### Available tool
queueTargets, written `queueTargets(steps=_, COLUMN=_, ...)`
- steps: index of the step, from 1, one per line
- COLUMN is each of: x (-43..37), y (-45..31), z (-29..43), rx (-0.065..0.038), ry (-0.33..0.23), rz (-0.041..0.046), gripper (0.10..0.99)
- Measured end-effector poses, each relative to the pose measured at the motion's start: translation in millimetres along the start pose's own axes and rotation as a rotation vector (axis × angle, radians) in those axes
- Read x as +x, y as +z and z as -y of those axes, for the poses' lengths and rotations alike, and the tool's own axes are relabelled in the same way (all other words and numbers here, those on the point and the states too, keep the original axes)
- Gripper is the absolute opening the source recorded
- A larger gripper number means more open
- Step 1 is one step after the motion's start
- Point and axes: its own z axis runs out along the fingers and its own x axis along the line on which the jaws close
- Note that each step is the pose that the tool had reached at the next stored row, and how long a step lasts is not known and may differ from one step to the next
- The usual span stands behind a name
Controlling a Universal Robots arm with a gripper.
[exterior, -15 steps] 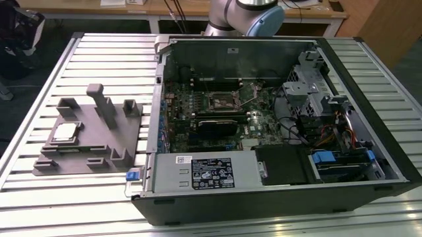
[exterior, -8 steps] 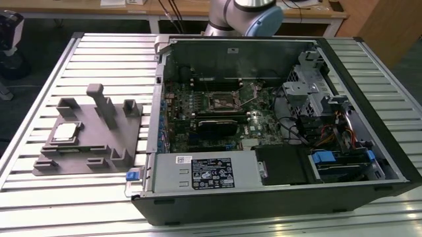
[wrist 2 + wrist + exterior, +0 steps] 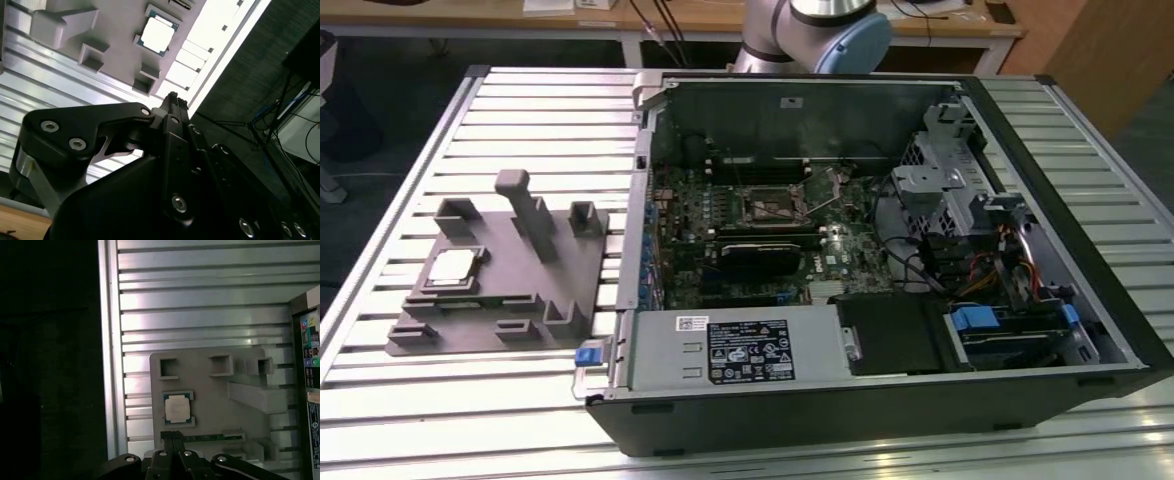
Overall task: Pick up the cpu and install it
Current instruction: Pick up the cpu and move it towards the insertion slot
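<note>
One cpu (image 3: 454, 268) lies flat, plate up, in a recess of the grey tray (image 3: 500, 300) at the exterior view's left, seated so it cannot slide. My end effector (image 3: 172, 434), pressed together on nothing, hangs well clear of it. Rightward, the computer case (image 3: 854, 420) lies open, its socket (image 3: 767, 205) facing up, on the slatted metal bench (image 3: 454, 420); wooden furniture (image 3: 1067, 40) stands behind.

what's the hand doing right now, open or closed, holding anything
hand: closed, holding nothing; the cpu lies on the tray.
</note>
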Motion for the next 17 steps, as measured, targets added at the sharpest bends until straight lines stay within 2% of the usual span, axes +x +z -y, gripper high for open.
queueTargets(steps=3, x=0.3, y=4.5, z=0.1, rx=0.001, ry=0.001, rz=-0.0088, gripper=0.106)
queueTargets(steps=4, x=0.3, y=6.3, z=0.4, rx=0.001, ry=0.001, rz=-0.0090, gripper=0.106)
queueTargets(steps=6, x=0.3, y=9.4, z=2.3, rx=0.001, ry=0.000, rz=-0.0088, gripper=0.106)
queueTargets(steps=10, x=0.4, y=14.7, z=3.9, rx=0.000, ry=0.000, rz=-0.0028, gripper=0.106)
queueTargets(steps=17, x=-0.5, y=27.1, z=4.0, rx=0.000, ry=-0.008, rz=-0.0024, gripper=0.106)
